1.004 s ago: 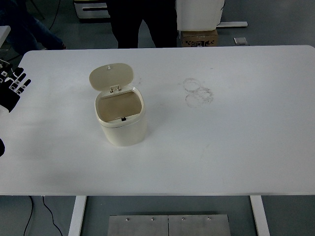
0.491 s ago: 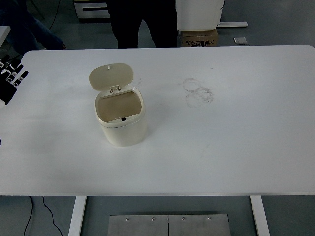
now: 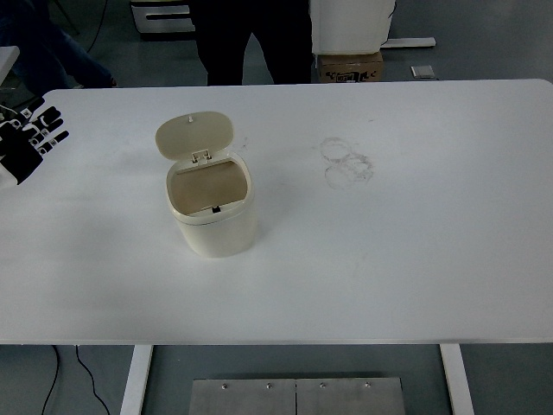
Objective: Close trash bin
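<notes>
bin (image 3: 212, 213) left of table (image 3: 415, 242) centre, upright | lid (image 3: 195, 136) up, hinged at far rim, tilted back | left hand (image 3: 28, 143) at left edge, fingers spread, empty; bin well to its right | right arm unseen; left nearer

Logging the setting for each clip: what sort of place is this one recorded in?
Probably a lab or workshop test bay rather than a home. A bare white table holds only a small cream trash bin with its lid up, a cardboard box sits on the grey floor behind, and a person's legs stand at the far edge.
</notes>
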